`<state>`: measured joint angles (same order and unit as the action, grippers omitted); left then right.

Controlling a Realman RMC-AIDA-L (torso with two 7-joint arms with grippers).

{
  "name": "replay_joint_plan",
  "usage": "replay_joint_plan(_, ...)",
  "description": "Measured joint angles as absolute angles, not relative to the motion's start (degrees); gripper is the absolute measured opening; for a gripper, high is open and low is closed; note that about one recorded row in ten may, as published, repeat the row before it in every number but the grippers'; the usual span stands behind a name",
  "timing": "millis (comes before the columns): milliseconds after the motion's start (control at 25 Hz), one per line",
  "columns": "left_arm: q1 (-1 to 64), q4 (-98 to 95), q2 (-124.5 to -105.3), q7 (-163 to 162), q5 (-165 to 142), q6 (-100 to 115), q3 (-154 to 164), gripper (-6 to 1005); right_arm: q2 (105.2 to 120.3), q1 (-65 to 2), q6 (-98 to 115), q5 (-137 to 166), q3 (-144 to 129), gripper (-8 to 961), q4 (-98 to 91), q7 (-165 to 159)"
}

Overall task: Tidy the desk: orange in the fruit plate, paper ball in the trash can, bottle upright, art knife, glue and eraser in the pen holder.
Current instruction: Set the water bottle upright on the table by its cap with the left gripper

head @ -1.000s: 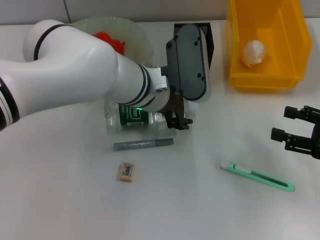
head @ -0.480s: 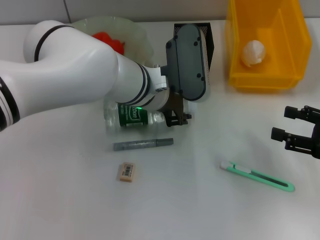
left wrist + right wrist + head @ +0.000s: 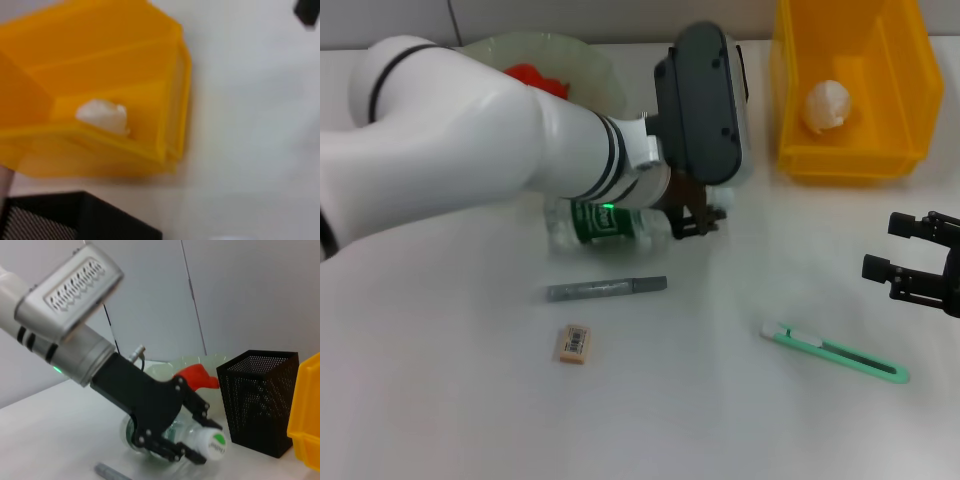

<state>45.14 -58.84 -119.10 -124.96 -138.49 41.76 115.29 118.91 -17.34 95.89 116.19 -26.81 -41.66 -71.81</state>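
The bottle (image 3: 605, 222) lies tilted on the desk (image 3: 720, 420), its white-green cap (image 3: 216, 444) pointing toward the pen holder (image 3: 257, 400). My left gripper (image 3: 698, 215) is shut on the bottle's neck, fingers (image 3: 172, 452) on both sides. A red thing rests in the fruit plate (image 3: 600, 75). The paper ball (image 3: 825, 105) sits in the trash can (image 3: 850, 160). The glue (image 3: 605, 289), the eraser (image 3: 574, 343) and the art knife (image 3: 835, 352) lie flat on the desk. My right gripper (image 3: 882, 245) hovers open at the right edge.
In the head view my left wrist hides most of the pen holder. The left wrist view shows the trash can (image 3: 165, 100), the paper ball (image 3: 102, 115) and a corner of the pen holder (image 3: 75, 215). The glue (image 3: 107, 471) lies just in front of the bottle.
My left gripper has risen and shifted right with the bottle's neck in it. The bottle has slid right and its cap end has lifted. The right arm has stayed still.
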Motion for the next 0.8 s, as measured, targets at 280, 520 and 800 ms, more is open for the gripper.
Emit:
replay_joint_plan(280, 37.8, -69.5, -118.76, -125.0, -138.1, 45.8, 107.5, 442, 118.84, -17.7, 96.1, 115.8, -26.8, 778, -41.7, -71.8)
replay_joint_plan(520, 32.8, -74.5, -118.78, -125.0, -135.0, 47.7, 102.7, 442, 118.67, -18.1, 97.6, 114.7, -26.8, 777, -41.6, -71.8)
replay_joint_plan(800, 30.5, -77.2, -118.67, -124.7, -130.7, 54.0, 94.3, 441, 118.43, -18.8, 98.0, 114.7, -26.8, 777, -41.6, -71.9)
